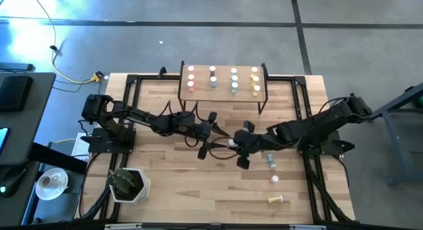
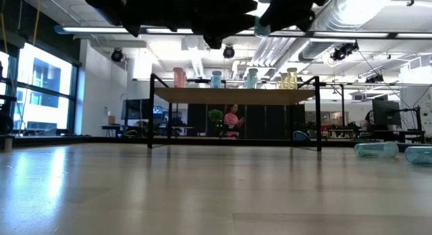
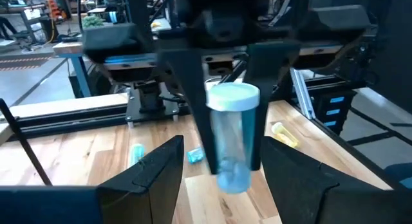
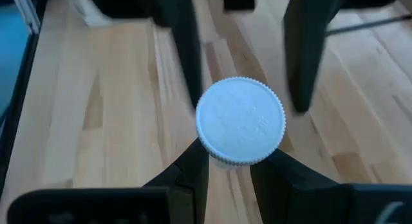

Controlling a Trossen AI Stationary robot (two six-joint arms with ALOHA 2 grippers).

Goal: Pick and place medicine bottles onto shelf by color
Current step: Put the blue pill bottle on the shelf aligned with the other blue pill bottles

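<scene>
Desk [image 1: 165,184] carries shelf [image 1: 223,80] at far edge centre; shelf holds bottles in colour columns, so we judge sorting partly done. Both arms meet over desk centre, apparently for handover. Right gripper [image 4: 228,166] pinches blue bottle [image 3: 232,140] by lower body, fingers closed on it. Left gripper [image 3: 222,179] spread apart, fingers flanking bottle's lower body, not touching. Three loose bottles [image 1: 271,160] lie toward desk's right edge.

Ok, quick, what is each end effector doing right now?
Left end effector: open, holding nothing, facing the blue bottle.
Right end effector: shut on the blue bottle, held above the table's middle.
</scene>
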